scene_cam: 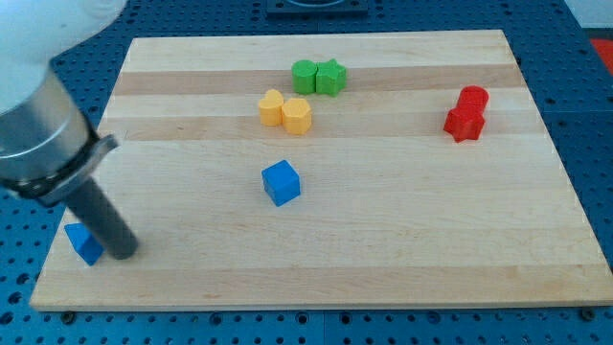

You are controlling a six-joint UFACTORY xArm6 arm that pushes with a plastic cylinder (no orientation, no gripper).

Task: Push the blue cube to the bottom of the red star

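In the camera view, a pale wooden desk [383, 249] is seen lying on a blue perforated base [594, 57]. The blue cube [281, 182] is found a little left of the board's middle, standing alone and apart from every other block. The red star [464, 124] is placed toward three o'clock from the centre, near the right edge, with a red cylinder-like block [473, 98] touching it at its twelve o'clock side. The blue cube is thus seen well apart from the red star, roughly at its eight o'clock. Near the top centre, two green blocks [318, 77] are set touching side by side, and just at their seven o'clock two yellow blocks [285, 110] are likewise paired in contact. A second blue block [84, 241], whose shape is partly hidden, is seen at the lower left corner. My tip [123, 252] is lowered just beside this block, at its three o'clock, touching or nearly so; it is well apart from the blue cube, at that cube's eight o'clock. No hand is carried by the arm, so nothing is clasped.
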